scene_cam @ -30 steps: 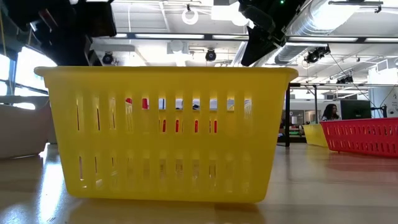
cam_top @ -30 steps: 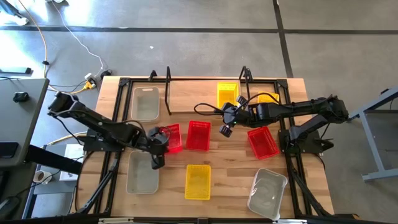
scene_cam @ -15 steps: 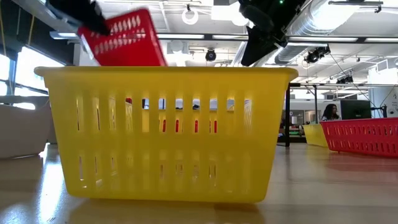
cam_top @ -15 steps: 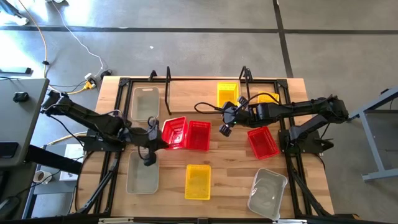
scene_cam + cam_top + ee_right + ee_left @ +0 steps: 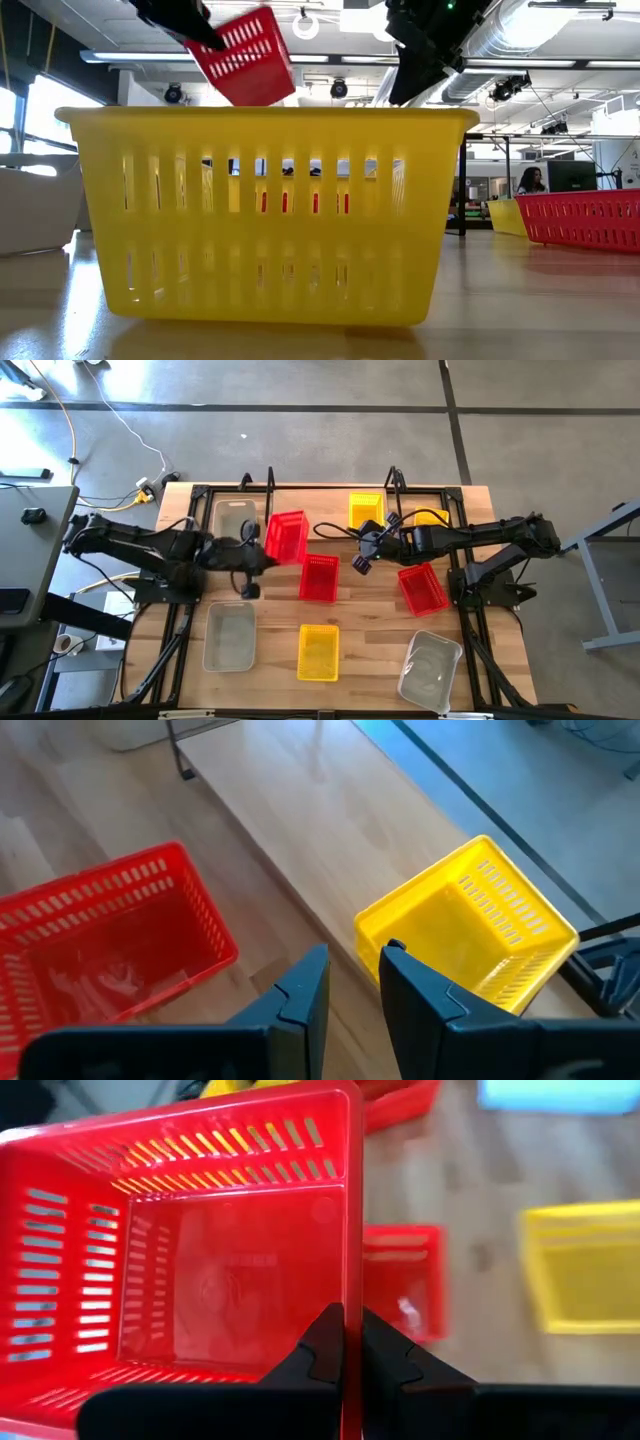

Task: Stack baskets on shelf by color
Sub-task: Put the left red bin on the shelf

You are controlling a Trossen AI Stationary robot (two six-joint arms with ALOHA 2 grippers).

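My left gripper is shut on a red mesh basket, held in the air over the table near the shelf and seen tilted in the low view. A second red basket rests on its base on the table just nearside of it. A yellow basket stands on the shelf board. My right gripper hovers above the table's middle, open by a narrow gap, holding nothing; its wrist view shows the red basket and the yellow basket below. My left gripper pinches one side wall of the red basket at its rim, one finger inside the basket and the other outside. The fingers come at it from the table's left. The basket is lifted clear and tilted.
A third red basket lies on the right and another yellow one at the near middle, filling the low view. Clear-grey baskets sit at far left, near left and near right. Black shelf posts stand at the far edge.
My left gripper has risen and moved toward the table's far edge, carrying the red basket off the table from beside the other red one toward the shelf. The basket has tipped and turned while rising. My right arm has kept still.
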